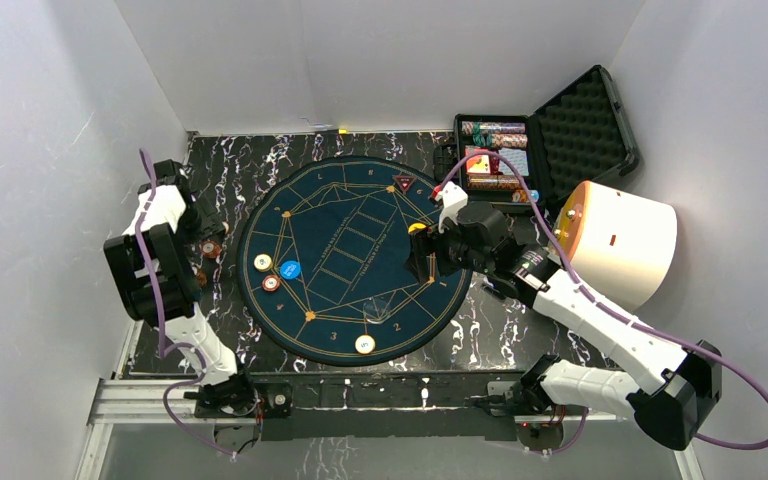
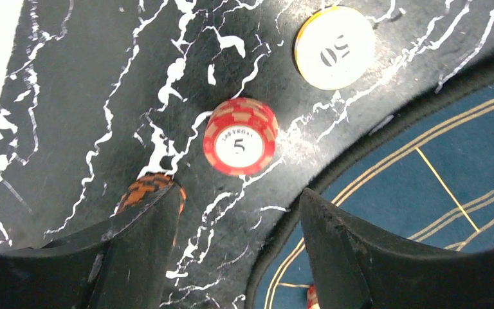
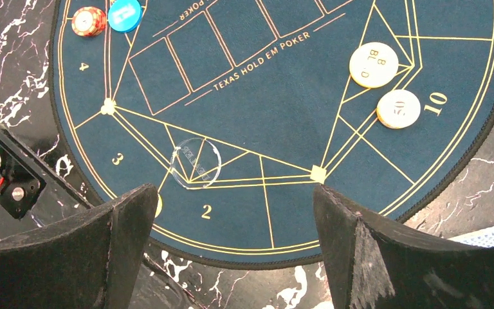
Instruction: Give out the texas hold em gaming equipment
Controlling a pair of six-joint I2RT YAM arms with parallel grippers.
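While my left gripper (image 2: 238,196) hangs over the marble tabletop (image 2: 71,96) with its fingers spread and nothing between them, the red 5 chip (image 2: 240,136) lies flat just beyond the tips at 12 o'clock, touching neither finger. A cream 50 chip (image 2: 334,47) sits farther out at 1 o'clock, also on the marble, near the rim of the round blue mat (image 2: 424,193), which curves in from 3 to 5 o'clock. An orange-and-black chip (image 2: 148,188) shows at 9 o'clock, partly hidden behind my finger on that side.

My right gripper (image 3: 235,193) hovers above the mat's edge by the printed 2, jaws spread wide and holding nothing. From its gap, a clear disc (image 3: 195,162) lies on the felt just ahead at 11 o'clock. A cream blind button (image 3: 374,64) and a second cream chip (image 3: 398,109) lie near each other but apart at 1 o'clock, beside the printed 10. Far out at 10 o'clock a red-and-cream chip (image 3: 89,21) rests just beside a blue disc (image 3: 125,14)
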